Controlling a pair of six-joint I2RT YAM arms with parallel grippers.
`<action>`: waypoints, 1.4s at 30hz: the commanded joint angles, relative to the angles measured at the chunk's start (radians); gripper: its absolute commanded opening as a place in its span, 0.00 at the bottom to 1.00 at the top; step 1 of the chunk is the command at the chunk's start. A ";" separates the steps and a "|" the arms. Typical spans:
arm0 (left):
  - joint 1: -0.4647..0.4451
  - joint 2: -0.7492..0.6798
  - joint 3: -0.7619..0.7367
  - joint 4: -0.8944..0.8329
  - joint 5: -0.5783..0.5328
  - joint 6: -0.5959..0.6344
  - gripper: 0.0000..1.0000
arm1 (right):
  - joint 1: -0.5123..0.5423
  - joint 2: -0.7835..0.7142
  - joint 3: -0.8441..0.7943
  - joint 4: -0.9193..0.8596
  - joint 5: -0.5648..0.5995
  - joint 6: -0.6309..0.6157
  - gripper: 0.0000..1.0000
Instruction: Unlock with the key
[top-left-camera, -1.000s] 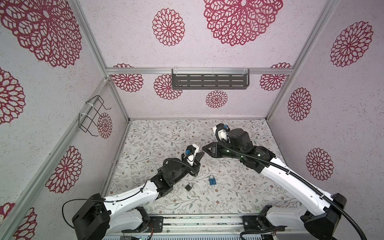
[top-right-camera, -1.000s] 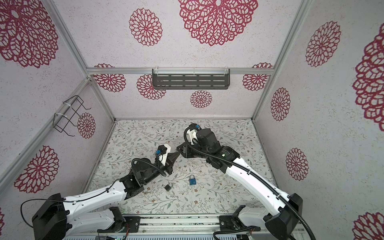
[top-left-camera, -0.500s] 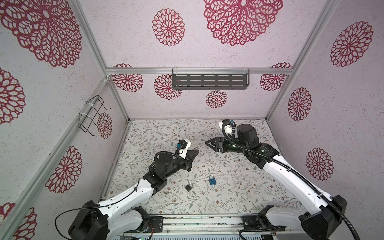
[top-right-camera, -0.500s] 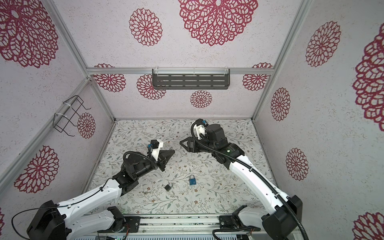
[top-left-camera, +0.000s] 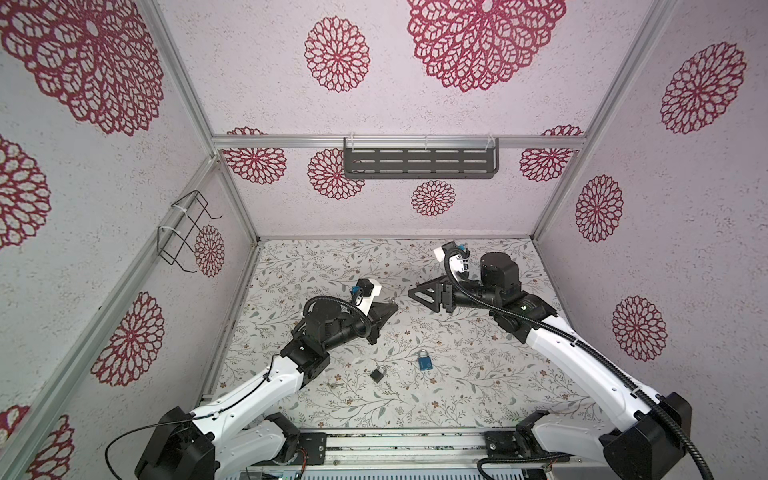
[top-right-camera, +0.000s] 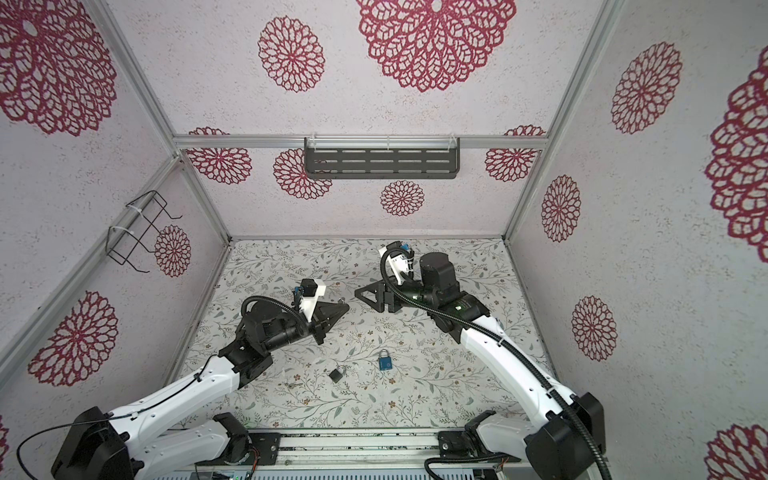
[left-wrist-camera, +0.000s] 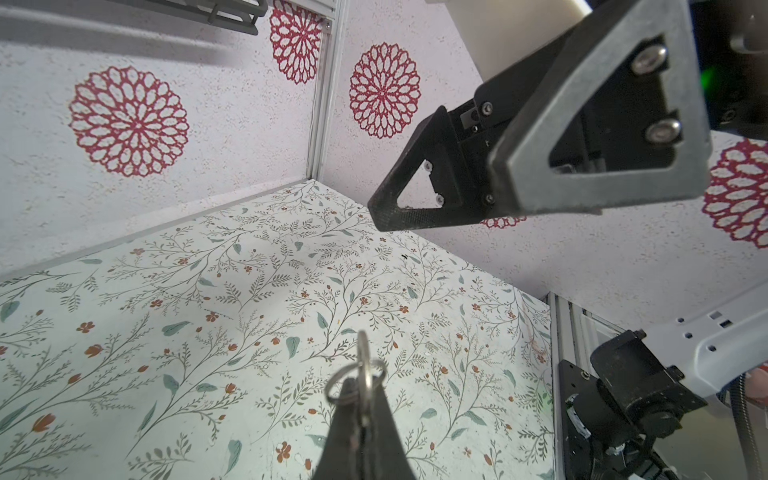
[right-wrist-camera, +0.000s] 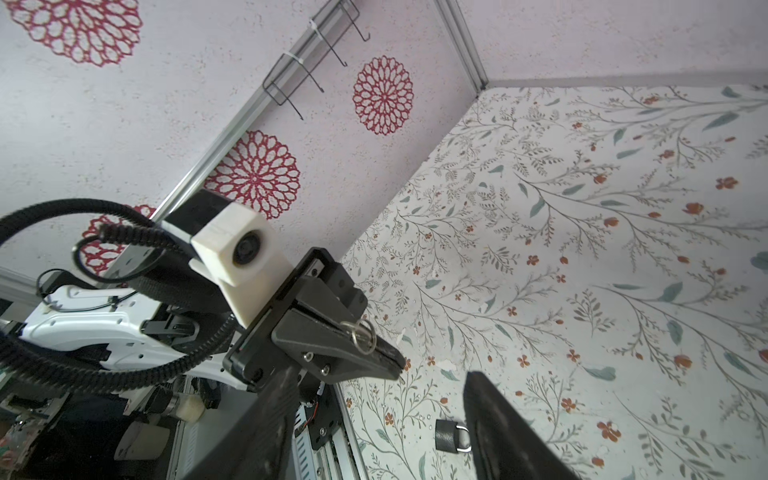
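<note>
The key's ring end is sticking out sideways, short of the tips of the left gripper (left-wrist-camera: 361, 401), which is clamping it tight. In a top view the black padlock (top-left-camera: 377, 373) and blue padlock (top-left-camera: 424, 363) are lying lower centre, below both grippers, the left gripper seeming slightly nearer. The right gripper (top-left-camera: 415, 294) is facing the left gripper at mid-frame, jaws standing well apart, holding nothing.

The key (left-wrist-camera: 363, 353) is bright, polished metal. The left claw (left-wrist-camera: 360, 397) around it is matt black plastic, and the right claw (top-left-camera: 420, 296) looks scuffed grey at its edges. The blue padlock (top-left-camera: 424, 364) seems smooth, perhaps painted. At its eight o'clock the black padlock (top-left-camera: 377, 374) is duller. The table (top-left-camera: 478, 386) wears matt printed paper, and the walls (top-left-camera: 457, 112) are rough and speckled.
</note>
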 joint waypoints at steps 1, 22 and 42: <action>0.009 -0.010 0.047 -0.028 0.060 0.032 0.00 | -0.007 -0.027 -0.002 0.116 -0.070 -0.032 0.66; 0.010 0.073 0.137 -0.028 0.177 0.015 0.00 | 0.008 0.054 -0.004 0.177 -0.233 -0.135 0.53; 0.010 0.107 0.167 -0.041 0.210 0.019 0.00 | 0.008 0.111 0.022 0.170 -0.265 -0.171 0.27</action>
